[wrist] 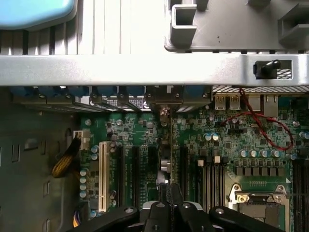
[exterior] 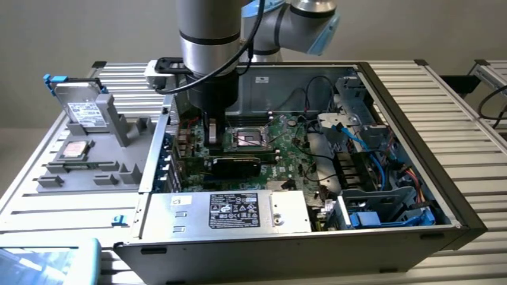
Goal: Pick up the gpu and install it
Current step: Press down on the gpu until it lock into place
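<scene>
Nearest in the exterior view, by the front edge of the case (exterior: 443,196): a grey power box (exterior: 237,211) with a black label. Just behind that, standing on its thin edge across the green board (exterior: 293,127): the gpu (exterior: 237,166), black side out, with one end reaching toward the case wall on the exterior view's left. Not held by the gripper (exterior: 212,138), with fingers shut on nothing. From the wrist, looks like a thin line (wrist: 166,145) running from the gripper (wrist: 169,191) to the metal back wall, among the long black slots and well apart from the white slot (wrist: 102,179). Cannot tell if pushed all the way down. To do this part well: keep the card straight up, not leaning. Line up the bottom edge with the slot and the silver end with the gap in the wall. Push down slowly and evenly. Farther back, beside the card: the square chip socket (exterior: 249,138), so keep clear of that.
</scene>
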Tool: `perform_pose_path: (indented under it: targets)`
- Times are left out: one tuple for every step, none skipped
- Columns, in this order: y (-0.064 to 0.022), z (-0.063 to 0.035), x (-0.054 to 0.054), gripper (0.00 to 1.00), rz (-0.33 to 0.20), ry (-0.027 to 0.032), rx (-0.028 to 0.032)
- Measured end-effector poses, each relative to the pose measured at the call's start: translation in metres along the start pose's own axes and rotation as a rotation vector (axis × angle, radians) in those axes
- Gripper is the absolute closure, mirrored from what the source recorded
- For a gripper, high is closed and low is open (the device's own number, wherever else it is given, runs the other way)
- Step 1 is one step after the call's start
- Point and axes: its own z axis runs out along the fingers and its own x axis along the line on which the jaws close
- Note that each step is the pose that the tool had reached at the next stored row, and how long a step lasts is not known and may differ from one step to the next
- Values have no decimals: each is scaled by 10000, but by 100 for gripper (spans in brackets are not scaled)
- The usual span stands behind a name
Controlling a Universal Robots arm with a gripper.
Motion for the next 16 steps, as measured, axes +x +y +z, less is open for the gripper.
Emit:
perform_pose_path:
  targets:
    - [14, 10, 0, 88, 0, 1, 12]
    - [30, 20, 0, 88, 0, 0, 26]
    - [43, 31, 0, 88, 0, -1, 47]
    - [47, 42, -1, 88, 2, -4, 80]
    - [47, 52, -1, 88, 2, -6, 109]
    - [46, 61, -1, 88, 2, -7, 138]
    - [49, 69, -2, 88, 3, -9, 176]
    - [52, 76, -7, 88, 5, -8, 209]
    - [55, 80, -14, 88, 5, -9, 228]
    - [57, 83, -21, 88, 5, -10, 239]
    - [60, 86, -29, 88, 5, -10, 248]
    - [65, 88, -37, 88, 5, -10, 256]
    - [73, 91, -38, 88, 6, -11, 267]
    - [81, 94, -38, 88, 6, -10, 276]
    - [86, 99, -38, 88, 6, -11, 283]
    - [88, 103, -38, 88, 6, -10, 289]
